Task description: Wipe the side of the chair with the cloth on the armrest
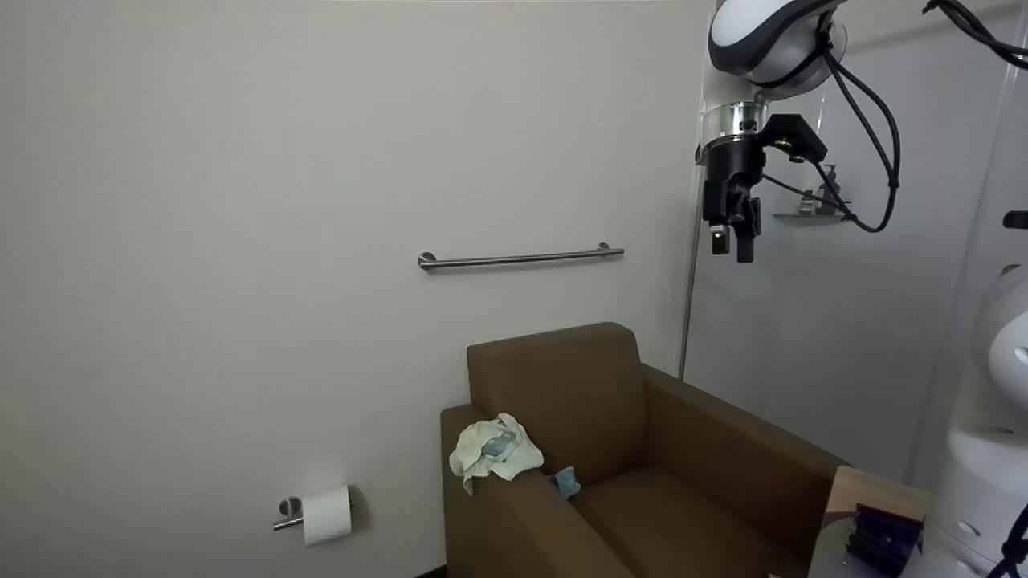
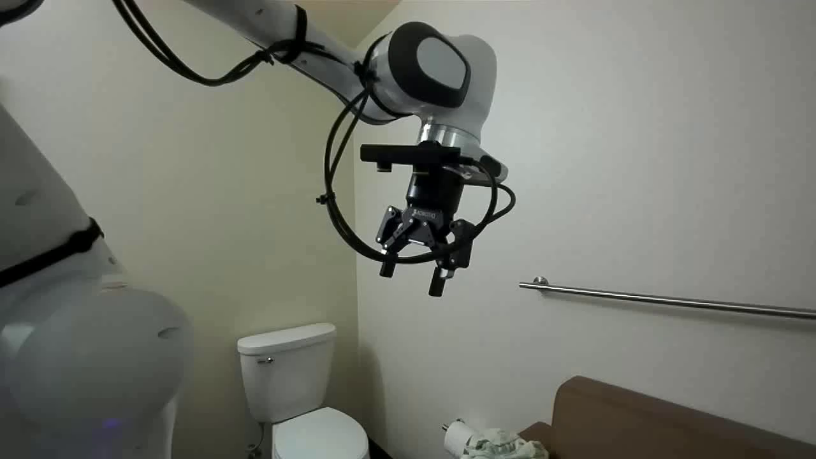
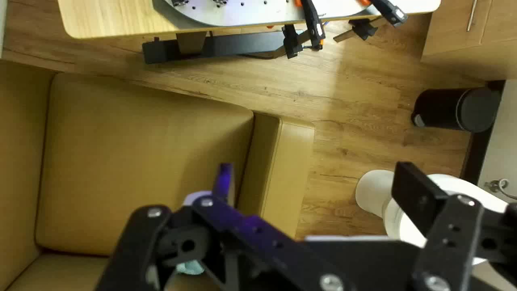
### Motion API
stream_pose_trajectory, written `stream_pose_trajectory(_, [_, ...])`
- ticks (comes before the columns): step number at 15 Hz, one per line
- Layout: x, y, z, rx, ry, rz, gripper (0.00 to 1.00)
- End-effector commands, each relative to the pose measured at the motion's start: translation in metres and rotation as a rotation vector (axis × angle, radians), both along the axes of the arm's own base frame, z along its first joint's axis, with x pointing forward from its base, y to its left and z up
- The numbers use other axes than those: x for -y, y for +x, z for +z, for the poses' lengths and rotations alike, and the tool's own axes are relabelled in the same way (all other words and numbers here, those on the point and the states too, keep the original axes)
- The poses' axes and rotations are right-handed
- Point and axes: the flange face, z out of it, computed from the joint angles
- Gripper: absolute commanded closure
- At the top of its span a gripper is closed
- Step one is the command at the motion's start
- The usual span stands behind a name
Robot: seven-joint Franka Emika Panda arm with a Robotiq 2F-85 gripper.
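Lettering on the black hand (image 2: 412,278) read ROBOTIQ in an exterior view; its jaws stood wide apart, well above the chair (image 1: 594,417). The cloth (image 1: 499,451) lay crumpled on the armrest (image 1: 546,522), at its back end close to the backrest (image 1: 554,377), a tip drooping past the outer edge. In an exterior view that also held the toilet (image 2: 299,392), the cloth was cut off below and partly covered the toilet paper roll (image 2: 456,438). A blue scrap (image 1: 567,482) sat by the armrest's inner edge; whether it belonged to the cloth could not be told. The wrist view alone showed the trash bin (image 3: 456,109) on the floor (image 3: 355,141). There the hand mostly hid a pale bluish patch (image 3: 190,267), too covered to name.
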Motion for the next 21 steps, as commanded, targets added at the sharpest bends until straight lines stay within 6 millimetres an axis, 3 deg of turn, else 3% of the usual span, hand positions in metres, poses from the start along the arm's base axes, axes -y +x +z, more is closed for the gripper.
stream_pose_trajectory(1, [0.000,0.000,0.000,-0.001,0.000,0.000,0.00])
stream_pose_trajectory(10, [0.000,0.000,0.000,-0.001,0.000,0.000,0.00])
stream_pose_trajectory(11, [0.004,0.000,-0.008,0.002,0.016,-0.005,0.00])
stream_pose_trajectory(15, [0.011,0.003,-0.075,0.030,0.068,0.037,0.00])
stream_pose_trajectory(17, [0.010,0.017,-0.117,0.044,0.067,0.074,0.00])
stream_pose_trajectory(21, [-0.009,0.068,-0.192,0.126,0.054,0.106,0.00])
